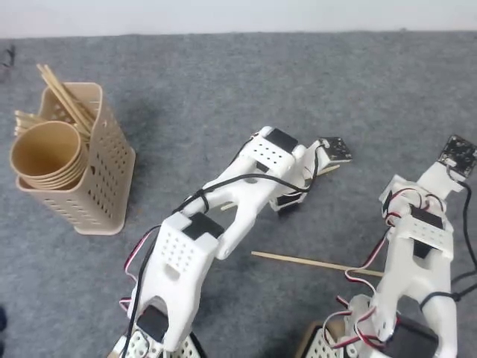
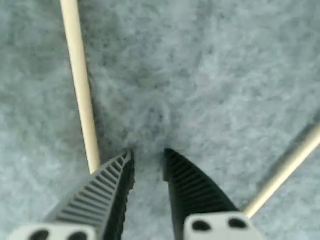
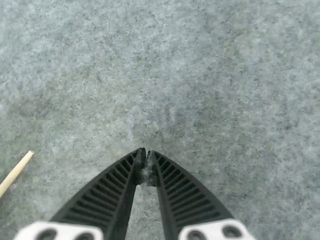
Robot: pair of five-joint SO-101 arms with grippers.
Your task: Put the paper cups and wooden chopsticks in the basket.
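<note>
Now, left arm stretched over the tabletop's middle, left gripper [image 2: 147, 154] tipped down, jaws slightly apart and empty, a wooden chopstick [image 2: 82, 100] just beside one fingertip, right gripper [image 3: 145, 154] closed on nothing toward the right edge, paper cups [image 1: 46, 153] stacked in the basket [image 1: 108, 186] near the left edge

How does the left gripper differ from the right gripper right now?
The left gripper has a small gap between its fingertips; the right gripper has its tips touching. The left gripper sits between two chopsticks, one beside one finger and another beside the other; the right gripper has a single chopstick end off to one side, apart from it. Both hold nothing and point down at the grey carpet.
</note>
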